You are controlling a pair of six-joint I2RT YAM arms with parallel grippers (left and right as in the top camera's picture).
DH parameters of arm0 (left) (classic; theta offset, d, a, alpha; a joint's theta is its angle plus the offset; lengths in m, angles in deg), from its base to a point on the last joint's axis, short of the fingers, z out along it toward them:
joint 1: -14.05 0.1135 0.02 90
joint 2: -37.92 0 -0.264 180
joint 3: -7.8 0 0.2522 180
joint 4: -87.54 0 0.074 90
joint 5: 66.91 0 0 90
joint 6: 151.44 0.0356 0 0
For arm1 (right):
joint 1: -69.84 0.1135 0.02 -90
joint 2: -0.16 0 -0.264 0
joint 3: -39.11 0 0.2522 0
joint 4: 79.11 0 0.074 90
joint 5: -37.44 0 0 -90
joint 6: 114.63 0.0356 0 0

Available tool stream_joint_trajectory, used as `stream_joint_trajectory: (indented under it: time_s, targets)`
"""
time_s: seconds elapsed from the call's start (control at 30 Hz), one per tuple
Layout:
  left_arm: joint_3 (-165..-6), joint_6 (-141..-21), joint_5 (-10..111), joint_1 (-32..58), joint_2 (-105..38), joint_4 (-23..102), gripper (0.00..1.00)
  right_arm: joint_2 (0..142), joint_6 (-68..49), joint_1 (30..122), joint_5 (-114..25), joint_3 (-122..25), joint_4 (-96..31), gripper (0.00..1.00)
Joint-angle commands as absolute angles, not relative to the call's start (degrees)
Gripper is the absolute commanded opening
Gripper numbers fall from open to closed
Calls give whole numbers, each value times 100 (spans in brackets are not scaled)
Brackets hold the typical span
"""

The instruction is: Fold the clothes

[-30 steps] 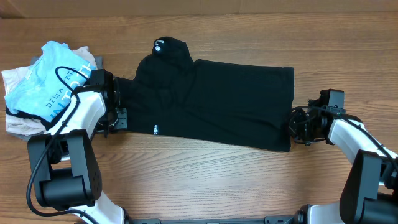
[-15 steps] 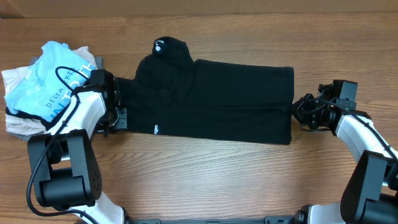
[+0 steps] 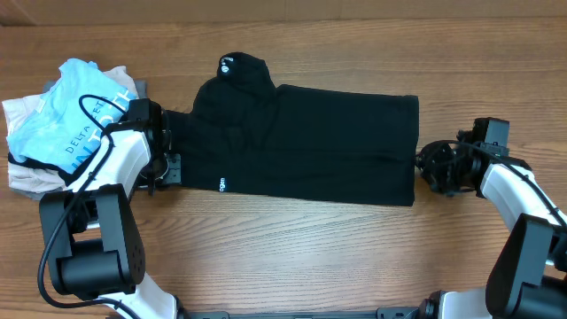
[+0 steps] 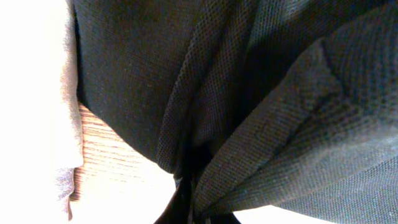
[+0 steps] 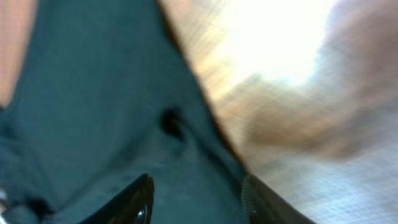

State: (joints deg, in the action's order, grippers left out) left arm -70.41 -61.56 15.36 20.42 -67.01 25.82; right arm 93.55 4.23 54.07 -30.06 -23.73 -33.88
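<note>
The clothes, one black shirt [image 3: 301,146], lie flat across the middle of the table, collar end to the left. My left gripper [image 3: 168,152] is at the shirt's left edge. In the left wrist view, bunched black fabric [image 4: 261,124] runs into the shut left gripper [image 4: 189,208]. My right gripper [image 3: 425,168] sits just off the shirt's right hem. In the blurred right wrist view, the right gripper [image 5: 198,196] is open, its fingertips [image 5: 142,194] apart over dark fabric [image 5: 93,112], with nothing pinched between them.
A light-blue shirt with dark and blue lettering [image 3: 71,115] lies on a pile of white and grey garments [image 3: 27,177] at the left edge, right behind my left arm. Bare wooden tabletop [image 3: 292,257] runs along the front.
My right gripper has let go of the shirt's right hem, moved slightly up and opened. The hem's lower corner has settled flat. The left arm has not moved.
</note>
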Motion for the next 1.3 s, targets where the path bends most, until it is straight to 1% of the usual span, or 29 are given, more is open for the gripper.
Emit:
stream_joint_trajectory:
  time_s: [0.0,0.17,0.4,0.53,0.6,0.63,0.67,0.7,0.73,0.83,0.97,1.07,1.27]
  targets:
    - [-7063,-6274,1523,2062,-6736,2582,4,9259,342,5241,-3196,-2496,-2993,36]
    - [-7063,-6274,1526,2062,-6736,2586,5,9265,60,5293,-3220,-2417,-2403,37]
    - [-7063,-6274,1526,2062,-6736,2580,5,9265,65,5448,-3189,-1976,-2667,38]
    - [-7063,-6274,1528,2062,-6736,2580,5,9265,-200,5446,-2995,-1960,-2584,33]
    - [-7063,-6274,1571,2062,-6736,2582,6,9265,-407,5446,-2746,-1960,-2536,32]
    - [-7063,-6274,1569,2062,-6736,2584,5,9265,-453,5446,-2719,-1960,-2536,29]
    - [-7063,-6274,1567,2062,-6736,2584,5,9265,-458,5446,-2726,-1960,-2540,23]
    - [-7063,-6274,1567,2062,-6736,2584,6,9265,-453,5444,-2743,-1960,-2538,9]
    - [-7063,-6272,1567,2062,-6736,2584,5,9265,-453,5429,-2748,-1965,-2538,4]
    - [-7063,-6272,1565,2062,-6736,2564,5,9248,-381,5225,-3032,-2089,-2464,4]
    - [-7063,-6272,1504,2090,-6736,2560,4,9173,-106,4808,-3615,-2496,-1963,4]
    - [-7063,-6272,1504,2090,-6736,2564,4,9167,-38,4668,-3596,-2568,-1810,4]
    - [-7063,-6252,1504,2090,-6736,2422,4,9167,-38,4672,-3609,-2568,-1587,4]
